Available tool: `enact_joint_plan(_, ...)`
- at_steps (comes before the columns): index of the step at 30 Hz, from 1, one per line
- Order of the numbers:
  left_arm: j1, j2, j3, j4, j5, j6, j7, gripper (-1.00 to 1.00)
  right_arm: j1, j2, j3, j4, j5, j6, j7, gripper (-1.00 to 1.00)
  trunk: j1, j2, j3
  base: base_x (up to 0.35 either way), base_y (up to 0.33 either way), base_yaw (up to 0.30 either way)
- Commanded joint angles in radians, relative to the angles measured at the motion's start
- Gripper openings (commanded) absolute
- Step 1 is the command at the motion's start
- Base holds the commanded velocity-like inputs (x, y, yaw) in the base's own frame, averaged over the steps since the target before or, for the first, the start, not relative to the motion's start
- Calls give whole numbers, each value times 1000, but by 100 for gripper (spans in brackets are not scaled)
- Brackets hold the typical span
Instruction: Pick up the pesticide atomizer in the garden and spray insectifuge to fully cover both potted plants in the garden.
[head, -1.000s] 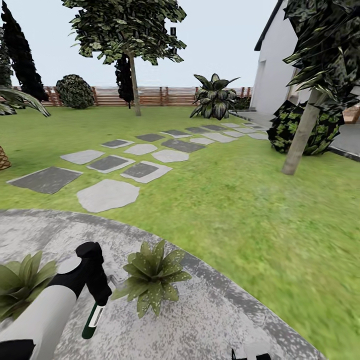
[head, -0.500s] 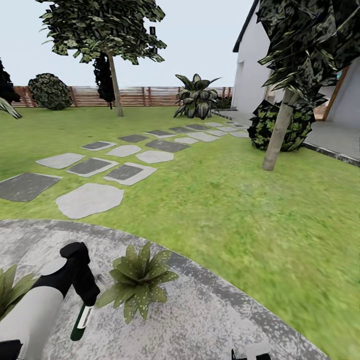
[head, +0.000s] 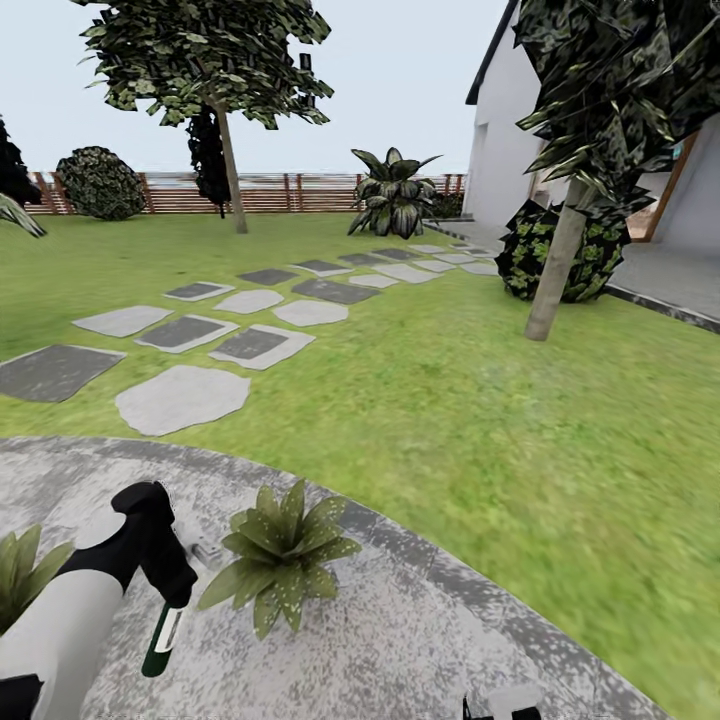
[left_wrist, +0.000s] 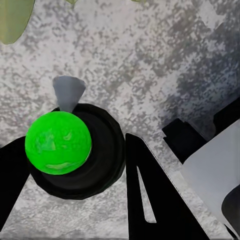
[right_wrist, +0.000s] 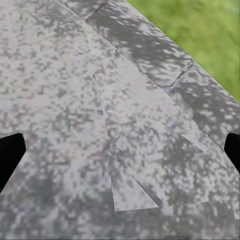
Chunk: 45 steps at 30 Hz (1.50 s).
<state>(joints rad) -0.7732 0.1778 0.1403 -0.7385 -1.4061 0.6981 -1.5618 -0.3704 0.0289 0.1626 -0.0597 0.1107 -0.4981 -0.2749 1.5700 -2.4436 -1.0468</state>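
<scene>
One pesticide atomizer is gripped by the left gripper; right gripper jaws released; two potted plants on the patio.

I look down past my right gripper at the grey speckled paved patio. My two black fingertips sit far apart, one at each side, with nothing between them. Thin lines split the paving into big pieces. Past the curved edge of the stone there is green lawn in one corner.
</scene>
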Motion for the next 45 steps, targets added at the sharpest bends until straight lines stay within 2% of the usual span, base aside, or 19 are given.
enact_joint_plan(1,1,-1,2,-1,-8,11,-9,-100,-1,0,2,1,10,0,-10,100,-1,0,-1,-180,232,0)
enact_joint_plan(7,0,-11,-3,-1,-8,18,-9,-100,-1,0,2,1,10,0,-10,100,-1,0,-1,81,257,0)
enact_joint_plan(15,5,-18,-5,-2,-8,17,-9,-100,-1,0,2,1,10,0,-10,100,-1,0,-1,70,29,0)
enact_joint_plan(16,2,-23,-5,-2,-6,18,-9,-100,-1,0,2,1,10,0,-10,100,-1,0,-1,2,0,0)
enact_joint_plan(18,-3,-54,-6,-4,-9,19,-9,-100,-1,0,2,1,10,1,-10,100,-1,0,-1,0,0,-7)
enact_joint_plan(20,-4,-66,-7,-6,-10,20,-9,-100,-1,0,2,1,10,1,-10,100,-1,0,-1,0,0,-105)
enact_joint_plan(24,-4,-50,-6,-6,-10,18,-9,-100,-1,0,2,1,10,0,-10,100,-1,0,-1,0,0,-240)
enact_joint_plan(27,-4,0,-5,-6,-10,12,-9,-100,-1,0,2,1,10,0,-10,100,-1,0,-1,0,0,-204)
enact_joint_plan(30,-19,18,-6,-6,-15,8,-9,-100,-1,0,2,1,10,0,-10,100,-1,0,-1,0,0,-50)
enact_joint_plan(34,-69,-1,-12,-6,-69,9,-9,-100,-1,0,3,1,10,0,-10,100,-1,0,-1,0,0,-5)
enact_joint_plan(35,-74,-11,-24,-5,-83,9,-9,-100,-1,0,3,1,10,0,-10,100,-1,0,-1,0,0,0)
enact_joint_plan(39,-73,-6,-57,5,-97,5,-9,-100,-1,0,3,1,10,0,-10,100,-1,0,-1,0,0,0)
enact_joint_plan(42,-61,38,-57,8,-95,-22,-9,-100,-1,0,3,1,10,1,-10,100,-1,0,-1,0,0,0)
enact_joint_plan(45,-56,62,-52,9,-91,-55,-9,-100,-1,0,3,1,10,0,-10,100,-1,0,-1,0,0,0)
